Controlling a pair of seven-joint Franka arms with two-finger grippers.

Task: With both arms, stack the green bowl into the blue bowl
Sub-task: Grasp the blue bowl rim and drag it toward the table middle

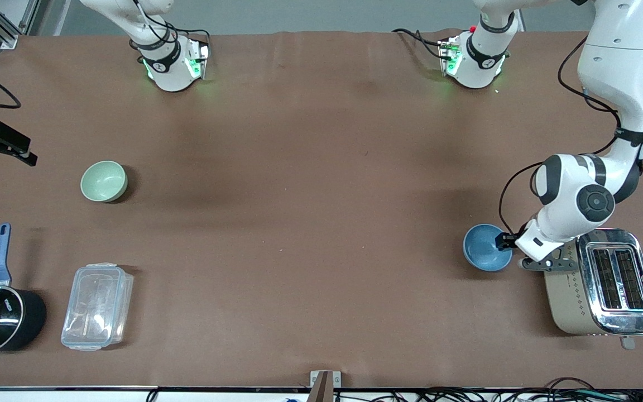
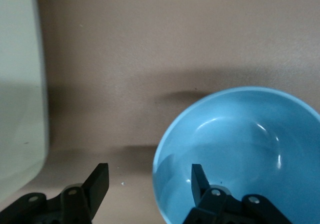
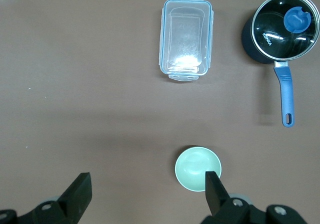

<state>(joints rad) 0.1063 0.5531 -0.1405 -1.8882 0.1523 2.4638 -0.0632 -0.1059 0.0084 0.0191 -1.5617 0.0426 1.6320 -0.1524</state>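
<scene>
Straddling 1 blue bowl [image 1: 485, 246] rim — left hand [image 1: 503, 241] open; 1 green bowl [image 1: 104, 181].

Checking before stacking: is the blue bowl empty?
Empty: the blue bowl shows only bare inside, with one finger of the left claw dipped in.

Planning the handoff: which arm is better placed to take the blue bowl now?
Left. The left gripper is open with its fingers straddling the blue bowl rim beside the toaster. The right gripper, open, is high over the green bowl.
</scene>
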